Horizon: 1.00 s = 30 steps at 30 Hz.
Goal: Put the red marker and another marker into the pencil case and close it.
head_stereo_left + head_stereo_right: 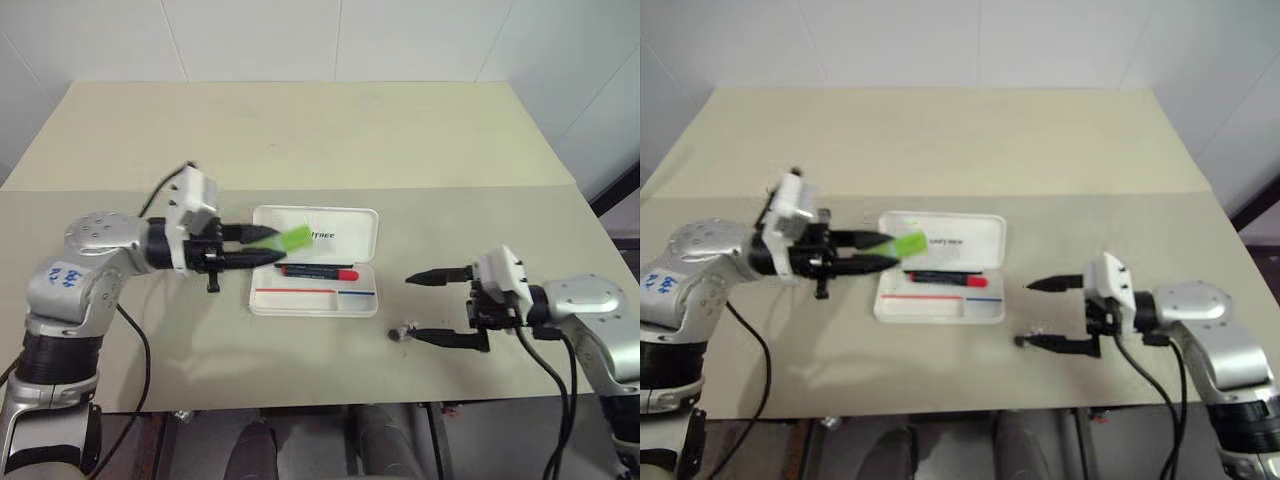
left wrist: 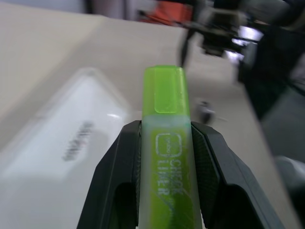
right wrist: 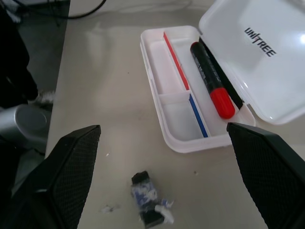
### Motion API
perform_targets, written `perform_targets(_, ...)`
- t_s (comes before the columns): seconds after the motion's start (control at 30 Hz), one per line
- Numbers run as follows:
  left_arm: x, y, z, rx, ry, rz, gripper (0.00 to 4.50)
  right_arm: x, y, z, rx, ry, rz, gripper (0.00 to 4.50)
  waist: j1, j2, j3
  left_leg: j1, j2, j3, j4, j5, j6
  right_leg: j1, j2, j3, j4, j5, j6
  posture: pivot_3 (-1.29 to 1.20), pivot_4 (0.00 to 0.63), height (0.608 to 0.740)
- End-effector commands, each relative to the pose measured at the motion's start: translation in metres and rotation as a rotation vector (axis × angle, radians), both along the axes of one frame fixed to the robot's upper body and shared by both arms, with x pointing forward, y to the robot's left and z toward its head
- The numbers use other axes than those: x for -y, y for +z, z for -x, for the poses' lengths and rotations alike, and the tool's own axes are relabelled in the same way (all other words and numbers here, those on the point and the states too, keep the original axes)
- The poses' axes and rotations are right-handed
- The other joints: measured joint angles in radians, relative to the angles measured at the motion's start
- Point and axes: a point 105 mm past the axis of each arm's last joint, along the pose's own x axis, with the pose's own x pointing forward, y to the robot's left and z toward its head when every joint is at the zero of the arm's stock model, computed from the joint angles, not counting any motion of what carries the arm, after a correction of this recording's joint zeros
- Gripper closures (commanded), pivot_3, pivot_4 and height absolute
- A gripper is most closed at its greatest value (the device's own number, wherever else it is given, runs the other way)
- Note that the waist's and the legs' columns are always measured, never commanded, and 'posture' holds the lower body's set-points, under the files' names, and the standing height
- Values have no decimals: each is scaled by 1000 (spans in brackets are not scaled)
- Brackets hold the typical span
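Lime-green stubby marker [image 1: 295,238] clamped lengthwise in left gripper [image 1: 262,245], tip over open white plastic pencil case [image 1: 262,306] holding red marker [image 1: 320,272]; right gripper [image 1: 418,306] spread empty, farther off beside it.

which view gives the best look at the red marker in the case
The right wrist view: the red marker lies close and whole in the open pencil case, along the trough by the lid hinge. Both eye views show it small and far off. The left wrist view gives the lid, not the marker.
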Motion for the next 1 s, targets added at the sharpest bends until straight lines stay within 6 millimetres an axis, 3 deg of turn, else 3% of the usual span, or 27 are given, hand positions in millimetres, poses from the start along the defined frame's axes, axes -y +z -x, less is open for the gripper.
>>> perform_targets(0.03,-2,-6,1,-21,-39,-87,3368,3,13,10,36,2,-13,0,-1,0,0,0,0,0,0,0,0,0,0,0,0,-1,-1,0,150,740)
perform_targets(0.2,0,-25,-4,-38,-63,-197,3368,5,9,19,15,-33,-34,0,2,0,0,1,0,0,1,0,0,0,0,1,1,-2,-3,0,150,740)
perform_targets(0.53,21,-37,-25,16,-23,-254,3368,4,5,23,15,-87,-46,0,6,0,0,0,0,0,2,0,0,1,0,1,1,-2,-3,0,150,740)
perform_targets(1.0,26,-61,-33,-6,43,-323,3368,2,2,20,21,-116,-43,0,7,0,0,1,0,0,3,0,0,1,1,2,2,-1,-2,0,150,740)
